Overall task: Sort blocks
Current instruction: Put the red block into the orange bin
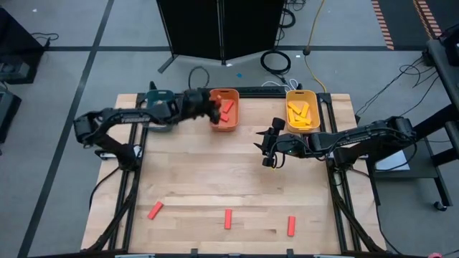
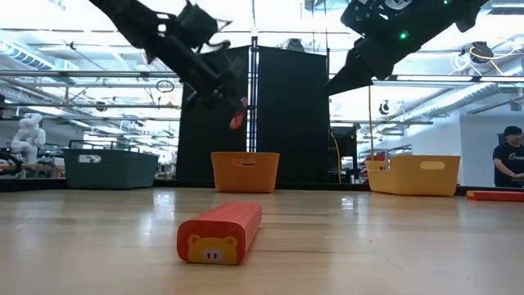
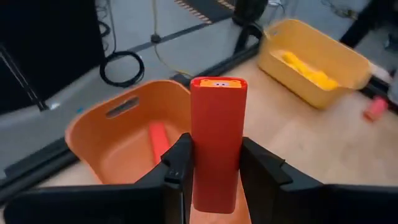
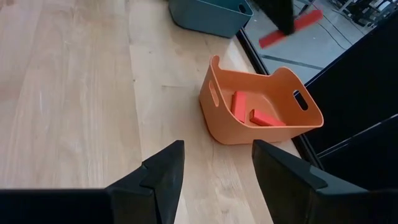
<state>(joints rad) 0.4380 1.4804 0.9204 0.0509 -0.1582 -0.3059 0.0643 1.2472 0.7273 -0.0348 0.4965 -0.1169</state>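
Where the left gripper (image 3: 214, 171) clamps a red block (image 3: 217, 143) above the orange bin (image 1: 224, 109), we note its pig face only at the wrist; right gripper (image 4: 214, 168) apart.

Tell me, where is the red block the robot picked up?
The left gripper holds the red block in the air, right over the orange bin at the table's far edge.

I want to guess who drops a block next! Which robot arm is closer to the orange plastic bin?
Left. The left gripper hangs at the orange plastic bin, shut on a red wooden block. The right gripper waits empty over mid-table, nearer the yellow plastic bin.
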